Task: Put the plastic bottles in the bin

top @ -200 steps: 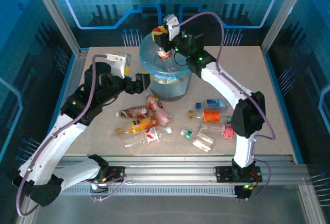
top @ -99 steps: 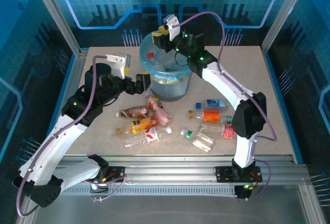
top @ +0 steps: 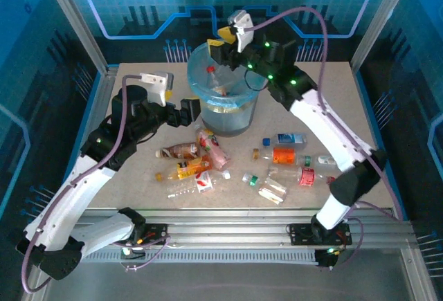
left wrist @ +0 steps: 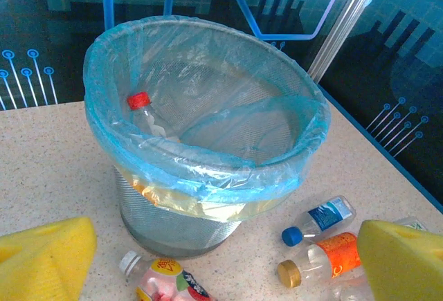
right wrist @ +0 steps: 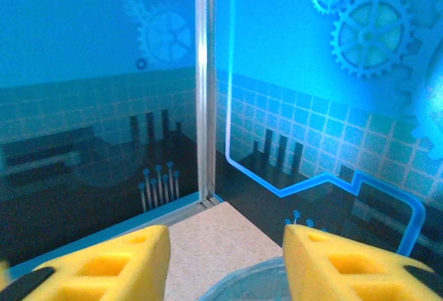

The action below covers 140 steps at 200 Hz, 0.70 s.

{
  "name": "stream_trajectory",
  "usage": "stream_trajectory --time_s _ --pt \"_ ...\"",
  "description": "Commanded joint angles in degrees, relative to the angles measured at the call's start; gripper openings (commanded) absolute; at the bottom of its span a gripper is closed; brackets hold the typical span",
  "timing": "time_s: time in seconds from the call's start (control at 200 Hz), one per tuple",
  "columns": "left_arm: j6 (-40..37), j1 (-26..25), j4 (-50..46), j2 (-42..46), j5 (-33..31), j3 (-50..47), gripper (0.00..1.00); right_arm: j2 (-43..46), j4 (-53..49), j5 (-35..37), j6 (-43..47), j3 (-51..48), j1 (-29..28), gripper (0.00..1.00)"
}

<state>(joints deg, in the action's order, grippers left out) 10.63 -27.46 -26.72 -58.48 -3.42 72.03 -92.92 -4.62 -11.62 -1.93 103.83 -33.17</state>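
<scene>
Top external: the right end effector (top: 220,50) hangs over the far rim of the bin (top: 199,92), which stands mid-width toward the far edge of the counter (top: 346,86). A red-capped bottle (top: 211,71) lies inside the bin, below the pads. The left end effector (top: 187,111) sits just beside the bin's near-left wall. Loose bottles (top: 187,169) are strewn between the bin and the near edge, with more toward the right edge. Likely risk: either arm could catch the liner bag or shove the bin, since both work close to it.

Left wrist: the yellow pads (left wrist: 41,252) are spread wide with nothing between them. The bin is dead ahead. A blue-capped bottle (left wrist: 320,219) and an orange-labelled bottle (left wrist: 325,259) lie right of its foot, close together. Likely risk: wide jaws could nudge a neighbouring bottle, and a crushed, slick bottle could squirt out or roll toward an edge.

Right wrist: the pads (right wrist: 104,266) are parted and empty. The bin rim is just beneath them and the counter's far corner lies beyond.
</scene>
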Motion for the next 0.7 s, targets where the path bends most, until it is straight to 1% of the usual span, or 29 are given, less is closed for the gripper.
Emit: stream_trajectory --time_s 0.0,0.055,0.12,0.175,0.225,0.275,0.315,0.335,0.35,0.355,0.365,0.37,0.375,0.38,0.4,0.425,0.445,0.46,0.475,0.585,0.695 --pt "0.16 0.47 -1.07 1.48 0.59 -1.44 0.97 9.81 -9.41 0.88 -1.24 -6.53 -1.1 0.51" --pt "0.51 0.47 -1.06 1.91 1.43 -3.04 0.95 14.35 -13.12 2.27 -2.29 -11.77 -1.2 0.55" --pt "0.7 0.33 -0.61 2.37 3.66 -5.23 0.93 19.81 -17.07 3.0 -3.4 -17.5 -1.28 0.56" --pt "0.58 0.03 0.51 3.06 6.26 -7.58 0.92 25.15 -19.52 3.66 -4.25 -23.85 -1.52 0.57" --pt "-0.22 -0.62 2.22 3.83 8.74 -9.99 0.91 30.36 -21.04 4.33 -4.82 -30.15 -1.72 0.6" --pt "-1.5 -1.74 3.34 4.49 9.58 -12.08 0.91 35.49 -22.57 6.05 -5.06 -36.77 -1.96 0.62" --pt "-2.64 -3.06 3.71 4.77 9.43 -13.2 0.91 39.74 -23.78 10.09 -6.24 -41.54 -2.0 0.65" --pt "-3.29 -3.79 3.86 4.79 9.26 -13.58 0.91 41.71 -24.61 12.91 -7.61 -43.78 -1.99 0.67" --pt "-3.77 -4.42 3.85 4.78 9.13 -13.83 0.91 43.64 -25.62 16.5 -9.65 -45.81 -1.86 0.69" --pt "-3.95 -4.56 3.86 4.78 9.09 -13.93 0.91 43.64 -25.62 16.5 -9.65 -45.81 -1.86 0.69" --pt "-4.24 -4.95 3.91 4.71 8.92 -14.09 0.91 45.09 -26.6 19.06 -11.45 -47.13 -1.83 0.71" --pt "-4.4 -5.18 3.93 4.7 8.85 -14.19 0.91 45.09 -26.6 19.06 -11.45 -47.13 -1.83 0.71" --pt "-4.49 -5.38 3.94 4.65 8.77 -14.28 0.91 45.63 -26.94 19.95 -12.4 -47.57 -1.82 0.72" --pt "-4.62 -5.61 3.99 4.63 8.77 -14.28 0.91 46.52 -27.81 22.31 -14.02 -48.3 -1.68 0.73" --pt "-5.13 -6.44 4.24 4.42 8.56 -14.63 0.91 47.95 -29.51 25.89 -18.06 -49.86 -1.49 0.76" --pt "-5.63 -7.55 4.78 4.07 8.2 -15.07 0.91 50.37 -31.69 29.36 -23.09 -51.72 -1.1 0.77" --pt "-5.98 -8.38 5.25 3.82 7.89 -15.43 0.91 52.15 -33.35 30.68 -26.55 -52.89 -0.66 0.78" --pt "-6.27 -9.17 5.67 3.49 7.83 -15.63 0.91 53.09 -34.07 30.82 -27.75 -53.06 -0.49 0.78" --pt "-6.58 -9.81 6.14 3.12 7.53 -15.8 0.91 54.69 -35.52 30.63 -29.94 -55.27 0.04 0.79" --pt "-7.37 -14.3 8.8 -0.62 6.62 -15.73 0.9 62.82 -42.44 30.15 -37.14 -60.6 2.52 0.79" --pt "-6.44 -16.63 9.73 -5.86 5.84 -13.43 0.86 64.83 -49.07 30.06 -39.79 -60.82 6.31 0.78"
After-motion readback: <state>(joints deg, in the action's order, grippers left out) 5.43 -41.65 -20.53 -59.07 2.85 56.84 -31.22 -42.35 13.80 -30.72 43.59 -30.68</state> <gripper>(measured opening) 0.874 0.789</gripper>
